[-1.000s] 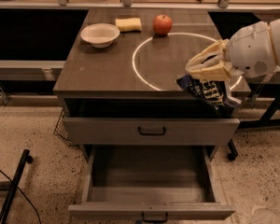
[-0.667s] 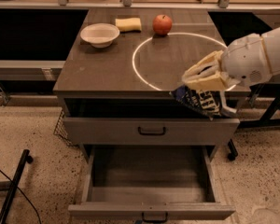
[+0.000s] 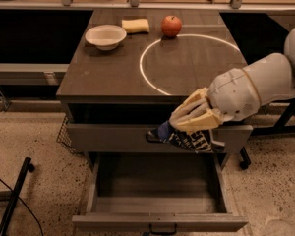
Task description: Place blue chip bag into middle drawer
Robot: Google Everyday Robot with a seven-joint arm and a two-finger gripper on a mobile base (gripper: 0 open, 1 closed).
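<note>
The blue chip bag (image 3: 187, 138), dark blue with white print, hangs in my gripper (image 3: 192, 118), whose cream fingers are shut on its top. Gripper and bag are in front of the closed upper drawer's face, above the pulled-out middle drawer (image 3: 157, 219), the lowest grey drawer, which stands wide open with nothing visible inside. The bag hides most of the upper drawer's dark handle. My white arm (image 3: 255, 85) reaches in from the right.
On the cabinet top (image 3: 113, 77) are a white bowl (image 3: 105, 36), a yellow sponge (image 3: 135, 25) and a red apple (image 3: 171, 26), with a white circle marked on the surface. A black stand leg (image 3: 12, 200) lies on the floor at left.
My gripper has carried the chip bag from the cabinet top's right front edge down and to the left, to in front of the upper drawer above the open drawer.
</note>
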